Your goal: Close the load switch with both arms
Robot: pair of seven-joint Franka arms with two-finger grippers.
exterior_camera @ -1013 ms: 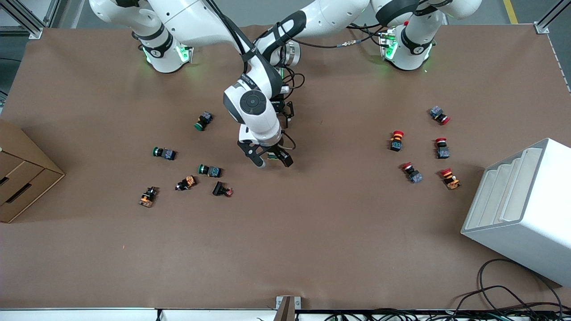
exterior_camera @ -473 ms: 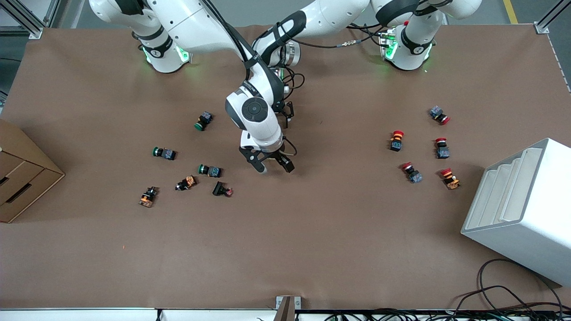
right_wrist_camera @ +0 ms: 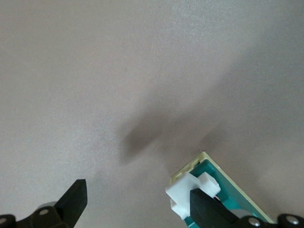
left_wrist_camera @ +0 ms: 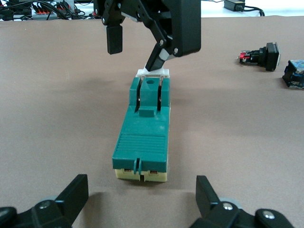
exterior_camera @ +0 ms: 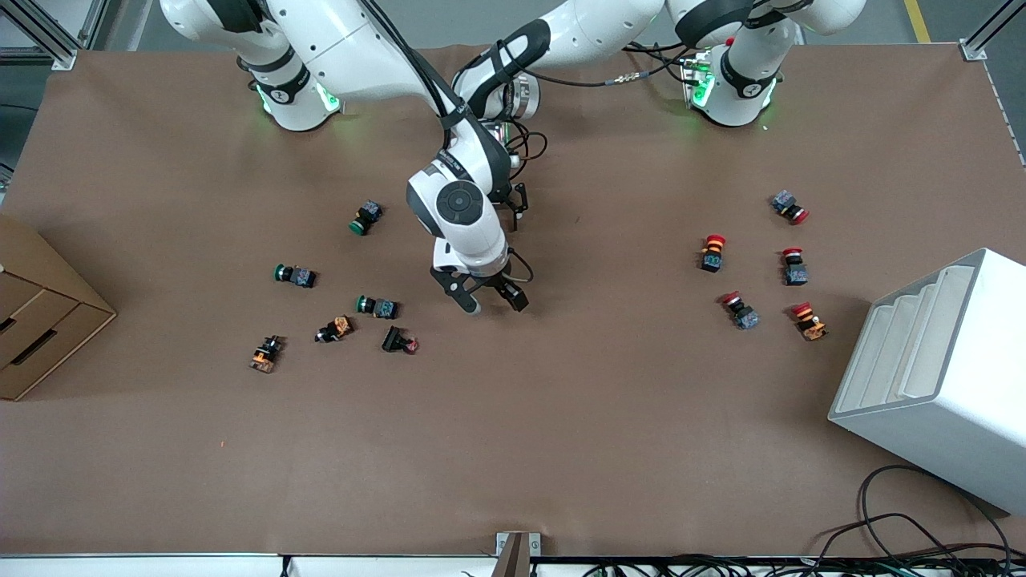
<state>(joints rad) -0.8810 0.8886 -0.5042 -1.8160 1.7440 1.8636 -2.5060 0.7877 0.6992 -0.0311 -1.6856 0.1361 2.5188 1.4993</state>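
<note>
The right claw (exterior_camera: 493, 301) hung low over the worktop (exterior_camera: 561, 417) just above the centre of the front view, its arm reaching down from the top of the frame. Its fingers (exterior_camera: 473, 304) were spread fairly wide and gripped nothing. In the left wrist view one finger (left_wrist_camera: 159, 50) rested against the white lever (left_wrist_camera: 152, 72) of the load switch (left_wrist_camera: 142, 128), while the other finger hung clear of the block in the air. The right wrist view showed the same contact: the dark finger (right_wrist_camera: 209, 211) lay against the white lever at the end of the green block (right_wrist_camera: 228, 202).

The load switch lay flat on the worktop under the right arm's wrist, almost wholly hidden in the front view. Its green body sat on a cream base and its lever end stood raised.

The left claw (left_wrist_camera: 141, 190) sat low at the switch's other end, fingers spread wider than the block and holding nothing. Whether they touched the block could not be told.

Green-capped push-buttons (exterior_camera: 377, 306) lay scattered toward the right arm's end of the worktop, and red-capped ones (exterior_camera: 712, 252) toward the left arm's end. A white stepped bin (exterior_camera: 946, 361) stood near the red ones, at the lower edge of that end
</note>
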